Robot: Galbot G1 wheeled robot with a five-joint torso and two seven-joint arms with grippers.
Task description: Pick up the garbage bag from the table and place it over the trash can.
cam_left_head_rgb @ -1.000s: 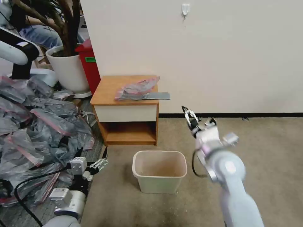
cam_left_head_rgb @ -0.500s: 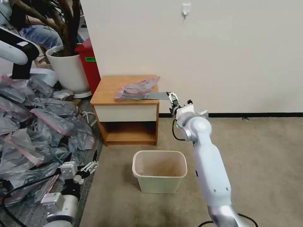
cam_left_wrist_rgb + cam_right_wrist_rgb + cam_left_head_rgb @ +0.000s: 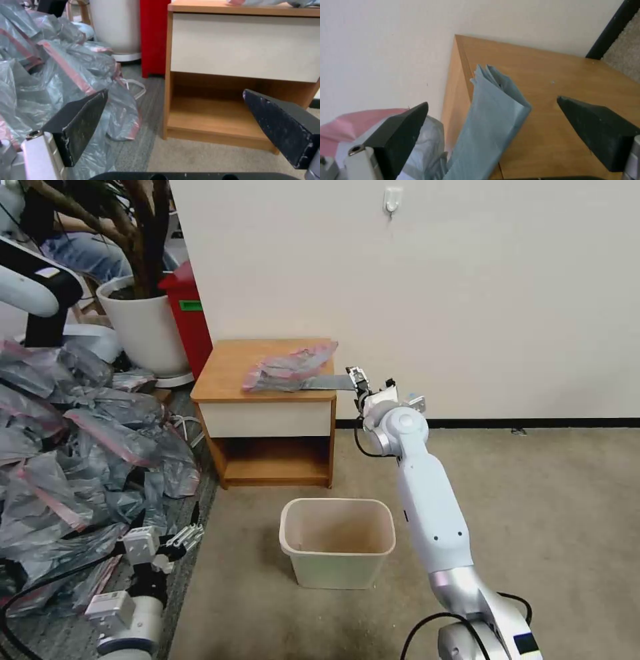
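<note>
The garbage bag (image 3: 288,366) lies crumpled on the table (image 3: 223,377), grey with a pink rim. A flat folded grey strip of it (image 3: 330,382) juts past the table's right edge. My right gripper (image 3: 356,380) is at that edge, open. In the right wrist view its gripper (image 3: 491,102) has the folded strip (image 3: 493,125) between its fingers without touching it. The cream trash can (image 3: 337,540) stands on the carpet in front of the table. My left gripper (image 3: 185,537) hangs low at the left, open (image 3: 175,92), facing the table's lower shelf (image 3: 216,117).
A big heap of grey bags (image 3: 73,447) covers the floor on the left, close to my left arm. A white plant pot (image 3: 143,327) and a red bin (image 3: 190,320) stand behind the table. The wall runs right behind the table. Open carpet (image 3: 547,513) lies to the right.
My right arm swung forward and left from above the carpet to the table's right edge, reaching the bag's folded strip. My left gripper drew back a little toward the lower left.
</note>
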